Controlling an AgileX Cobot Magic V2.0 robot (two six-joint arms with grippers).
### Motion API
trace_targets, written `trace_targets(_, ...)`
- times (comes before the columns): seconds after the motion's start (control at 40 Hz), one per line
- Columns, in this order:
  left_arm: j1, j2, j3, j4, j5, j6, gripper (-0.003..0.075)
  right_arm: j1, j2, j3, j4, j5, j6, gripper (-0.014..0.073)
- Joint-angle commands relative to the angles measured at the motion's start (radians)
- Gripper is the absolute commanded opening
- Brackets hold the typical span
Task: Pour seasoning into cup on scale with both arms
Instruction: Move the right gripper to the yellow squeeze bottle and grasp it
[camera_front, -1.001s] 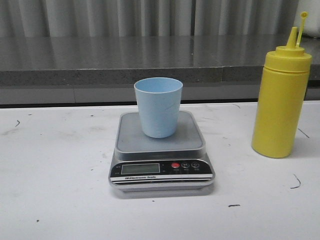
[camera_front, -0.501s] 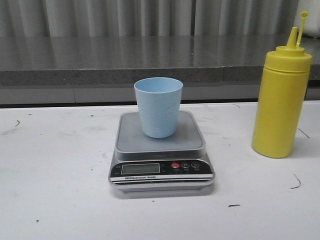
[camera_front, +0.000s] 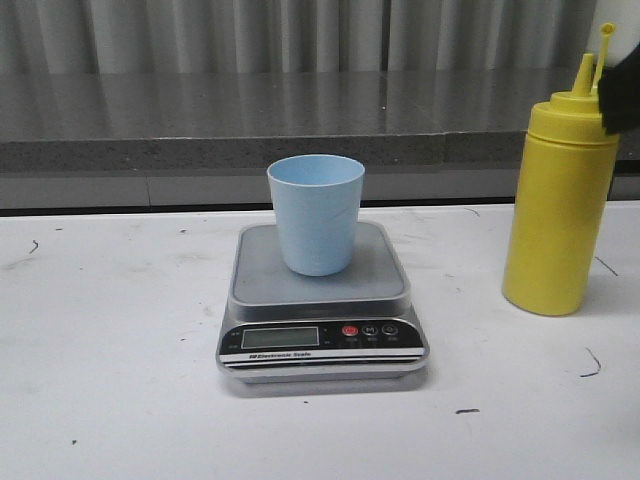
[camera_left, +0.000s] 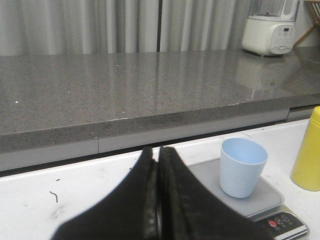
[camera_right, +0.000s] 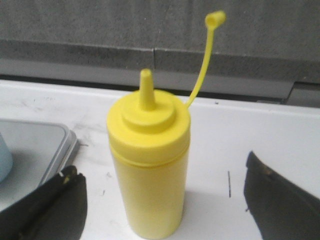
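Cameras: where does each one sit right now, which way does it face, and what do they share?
Front view: looks forward over the table at the cup on the scale; a dark bit of arm beside the bottle.
Left wrist view: looks toward the counter; left claw closed, cup to one side.
Right wrist view: faces the bottle between the open right claw fingers.
Shared: bottle, cup and scale appear in all three.

A dark part of the right gripper (camera_front: 624, 92) now shows at the frame's right edge, just beside the seasoning bottle (camera_front: 560, 205), level with its shoulder and nozzle, where a second ago nothing stood.
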Motion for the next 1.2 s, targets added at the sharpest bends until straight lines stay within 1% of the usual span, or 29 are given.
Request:
trace_targets(0.0, -0.002, 0.006, -0.029, -0.011, -0.089, -0.009, -0.0020, 0.032, 0.061, 0.024, 0.004, -0.200, 0.001, 0.0651)
trace_targets(0.18, -0.002, 0.006, -0.029, -0.011, -0.089, -0.009, -0.0020, 0.076, 0.245, 0.051, 0.004, -0.346, 0.008, 0.0651)
trace_targets(0.33, -0.002, 0.006, -0.029, -0.011, -0.089, -0.009, -0.0020, 0.083, 0.384, 0.051, 0.004, -0.474, 0.074, 0.0651)
trace_targets(0.48, -0.002, 0.006, -0.029, -0.011, -0.089, -0.009, -0.0020, 0.083, 0.472, 0.051, 0.004, -0.607, 0.116, 0.0651)
trace_targets(0.55, -0.002, 0.006, -0.029, -0.011, -0.089, -0.009, -0.0020, 0.083, 0.509, 0.049, 0.004, -0.650, 0.131, 0.0651)
trace_targets(0.73, -0.002, 0.006, -0.029, -0.011, -0.089, -0.009, -0.0020, 0.083, 0.605, 0.031, 0.004, -0.777, 0.137, 0.0651)
trace_targets(0.88, -0.002, 0.006, -0.029, -0.011, -0.089, -0.009, -0.0020, 0.083, 0.675, -0.018, 0.014, -0.797, 0.137, 0.0651)
trace_targets(1.18, -0.002, 0.006, -0.029, -0.011, -0.089, -0.009, -0.0020, 0.083, 0.753, -0.106, 0.087, -0.796, 0.138, 0.0651)
